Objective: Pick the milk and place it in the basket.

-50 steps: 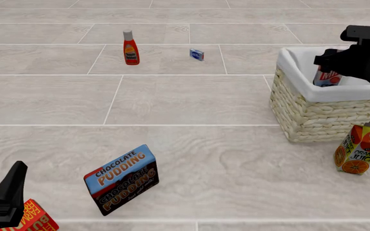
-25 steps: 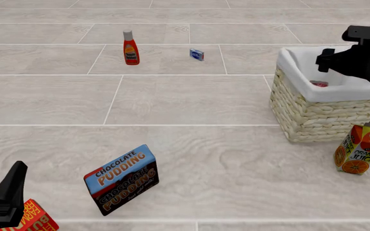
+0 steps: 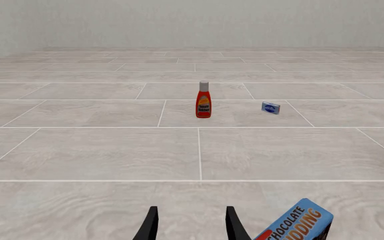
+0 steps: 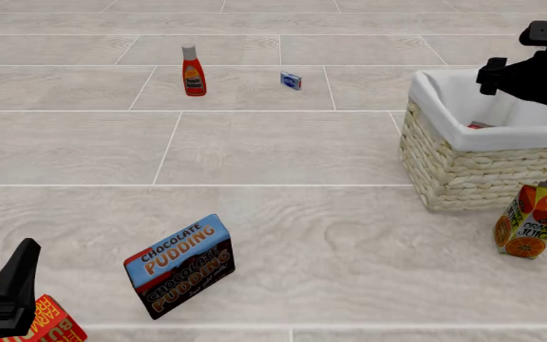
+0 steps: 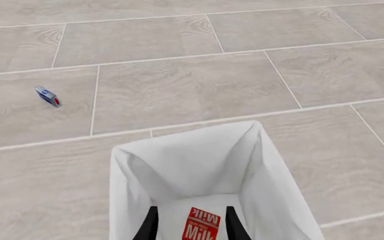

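Note:
The milk [image 5: 202,226], a small red carton with white lettering, stands upright on the white lining at the bottom of the basket [image 5: 178,165]. In the front view only a red sliver of the milk [image 4: 480,125] shows over the rim of the wicker basket [image 4: 464,167]. My right gripper [image 5: 192,229] hangs open above the basket, with the milk far below and free of its fingers. It shows in the front view as the right gripper [image 4: 494,75] over the far rim. My left gripper [image 4: 15,279] stands open and empty at the near left.
A chocolate pudding box [image 4: 180,265] stands near the front, by the left gripper. A ketchup bottle [image 4: 193,70] and a small blue box [image 4: 290,80] stand far back. An orange juice carton [image 4: 537,219] sits in front of the basket. A red box [image 4: 53,324] lies at the near left.
The milk left the right gripper's fingers and dropped to the basket floor. The right gripper then rose and drew back to the right. The left arm stayed still.

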`<action>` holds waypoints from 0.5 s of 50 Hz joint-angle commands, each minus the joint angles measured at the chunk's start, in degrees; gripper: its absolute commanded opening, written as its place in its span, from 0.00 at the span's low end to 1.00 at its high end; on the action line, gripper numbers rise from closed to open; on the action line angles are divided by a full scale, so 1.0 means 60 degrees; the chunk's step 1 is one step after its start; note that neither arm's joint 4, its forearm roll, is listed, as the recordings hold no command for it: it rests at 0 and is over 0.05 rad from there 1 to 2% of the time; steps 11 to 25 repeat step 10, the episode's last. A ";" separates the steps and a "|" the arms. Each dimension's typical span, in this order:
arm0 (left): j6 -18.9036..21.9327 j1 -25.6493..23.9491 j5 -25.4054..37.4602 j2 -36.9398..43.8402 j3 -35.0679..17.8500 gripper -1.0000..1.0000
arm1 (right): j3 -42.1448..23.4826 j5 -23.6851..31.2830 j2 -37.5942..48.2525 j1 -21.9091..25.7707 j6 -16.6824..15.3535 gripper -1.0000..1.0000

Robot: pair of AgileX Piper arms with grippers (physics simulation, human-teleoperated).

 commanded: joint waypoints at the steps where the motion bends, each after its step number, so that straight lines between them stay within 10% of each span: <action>1: 0.0000 0.0000 0.0000 0.0000 0.0000 1.00 | 0.0379 0.0061 -0.1083 0.0164 -0.0023 1.00; 25: 0.0000 0.0000 0.0000 0.0000 0.0000 1.00 | 0.0966 -0.0030 -0.2278 0.0534 0.0002 1.00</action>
